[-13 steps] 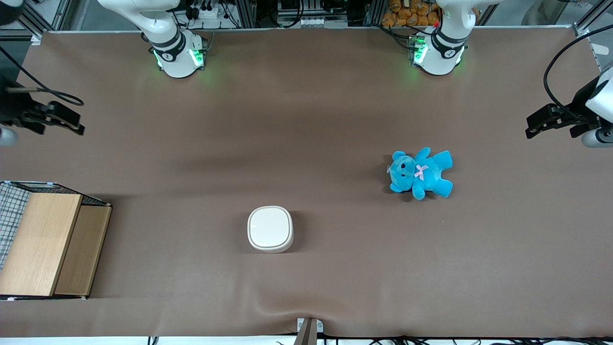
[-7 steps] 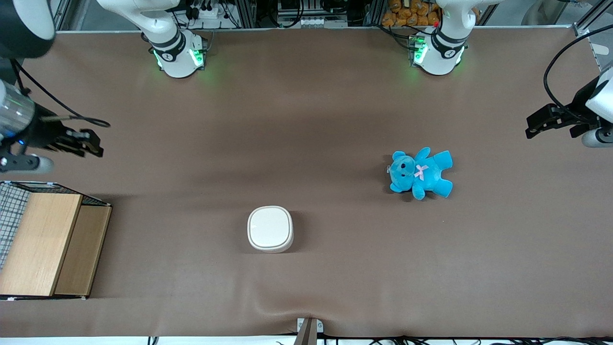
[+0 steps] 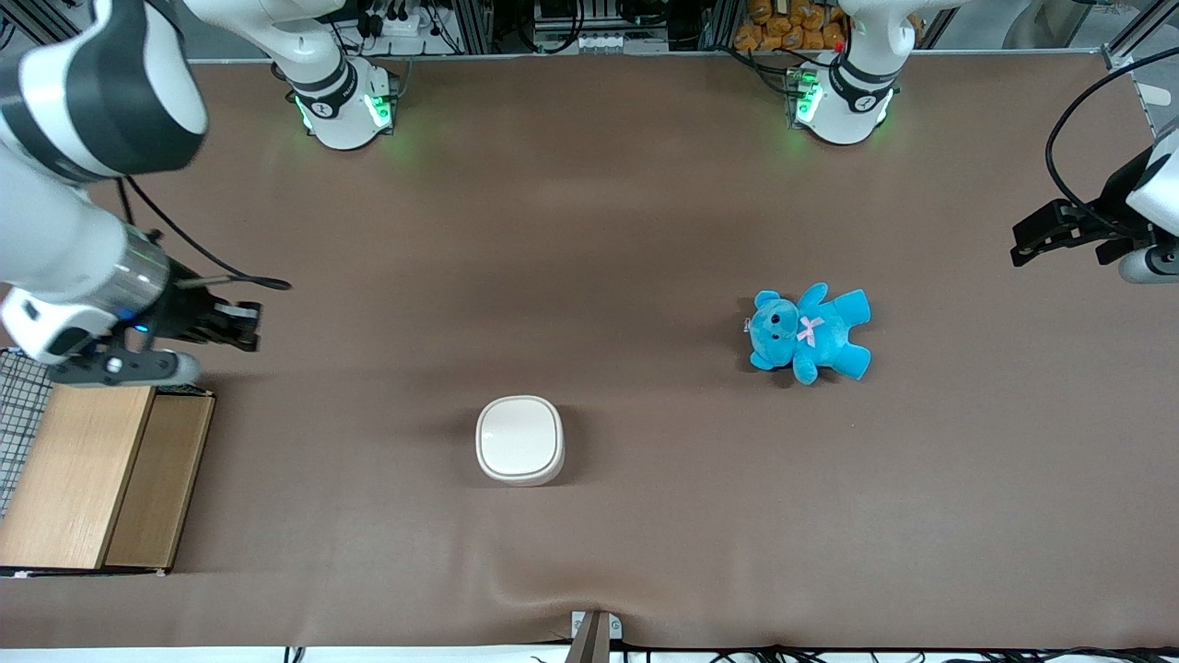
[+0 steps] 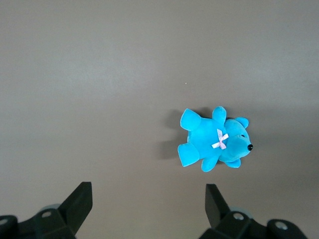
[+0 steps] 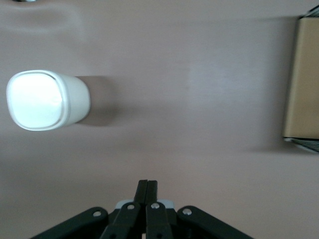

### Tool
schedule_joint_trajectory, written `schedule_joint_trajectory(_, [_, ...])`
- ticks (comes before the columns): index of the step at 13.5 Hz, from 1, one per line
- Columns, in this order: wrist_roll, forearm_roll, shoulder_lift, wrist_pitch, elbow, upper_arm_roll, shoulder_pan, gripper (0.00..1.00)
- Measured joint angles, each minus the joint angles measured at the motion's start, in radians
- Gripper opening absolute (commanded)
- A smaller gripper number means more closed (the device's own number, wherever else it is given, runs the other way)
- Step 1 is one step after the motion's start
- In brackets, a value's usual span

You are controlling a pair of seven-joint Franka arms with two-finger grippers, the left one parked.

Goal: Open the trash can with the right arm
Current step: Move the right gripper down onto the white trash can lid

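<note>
Well apart from the closed-fingered gripper (image 3: 247, 325), cream trash can (image 3: 519, 440) sits lid-shut.

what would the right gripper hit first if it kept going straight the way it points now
Probably the table. The right gripper, fingers shut, points down at bare table. The trash can sits nearer the front camera than that line; the teddy lies well away from it.

Gripper (image 5: 147, 185) is hanging over bare brown table cover (image 5: 199, 124), fingers pressed together. Trash can (image 5: 46, 99) is sitting well apart from it, lid seemingly down. Wooden-topped crate (image 5: 301, 79) is showing only partly at the frame edge.
</note>
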Motion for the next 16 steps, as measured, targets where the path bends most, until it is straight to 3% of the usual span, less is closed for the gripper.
schedule_joint_trajectory(3, [0.068,0.066,0.064,0.115,0.001,0.002,0.038,0.00])
schedule_joint_trajectory(10, [0.208,0.069,0.247,0.413,0.012,0.004,0.187,0.00])
schedule_joint_trajectory(16, [0.257,0.069,0.359,0.516,0.075,0.004,0.242,0.00])
